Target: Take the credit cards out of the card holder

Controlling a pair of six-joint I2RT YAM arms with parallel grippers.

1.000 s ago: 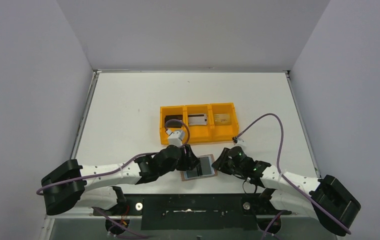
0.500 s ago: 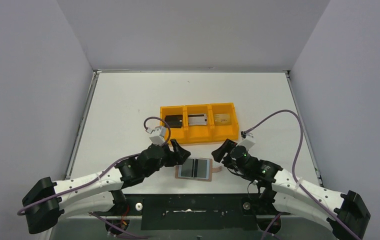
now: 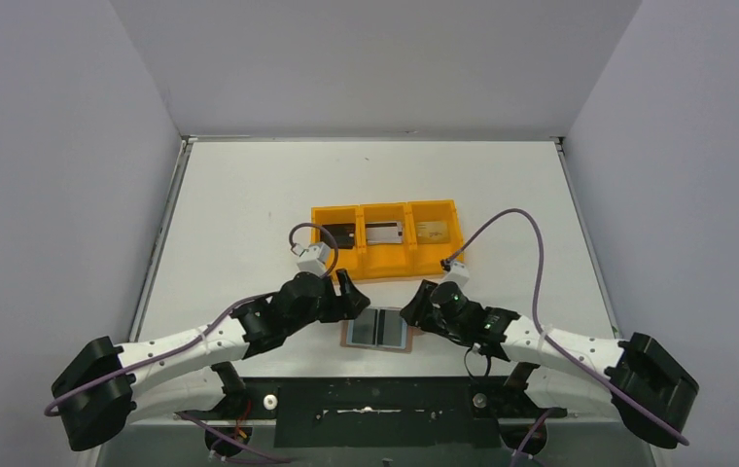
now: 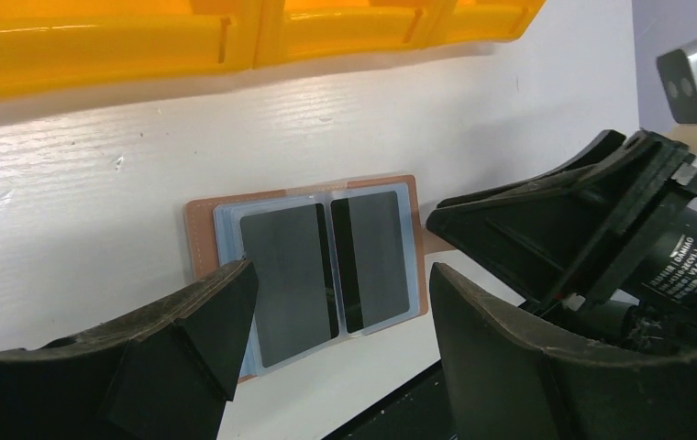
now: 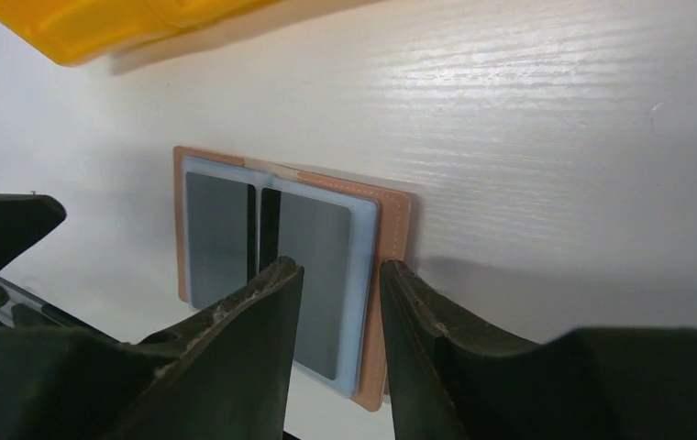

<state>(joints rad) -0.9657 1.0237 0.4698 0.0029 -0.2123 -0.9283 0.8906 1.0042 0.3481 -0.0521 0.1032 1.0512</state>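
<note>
The card holder (image 3: pixel 377 329) lies open and flat near the table's front edge, brown leather around two dark grey panels (image 4: pixel 317 266) (image 5: pixel 262 247). My left gripper (image 3: pixel 354 300) (image 4: pixel 340 307) hovers open over its left half, with nothing between the fingers. My right gripper (image 3: pixel 415 313) (image 5: pixel 340 275) stands at the holder's right edge with its jaws a little apart, open, the blue and brown edge showing in the gap. The credit cards lie in the orange tray: black (image 3: pixel 339 234), silvery grey (image 3: pixel 383 233), gold-tan (image 3: pixel 431 231).
The orange three-compartment tray (image 3: pixel 385 267) (image 4: pixel 235 37) (image 5: pixel 97 32) stands just behind the holder and both grippers. The table's front edge and the black base rail (image 3: pixel 375 404) are right below the holder. Purple cables arc above both wrists.
Both grippers let go of the holder and drew back. The holder settled flat and square, slightly to the left. The right gripper has come back to its right edge with closing jaws.
</note>
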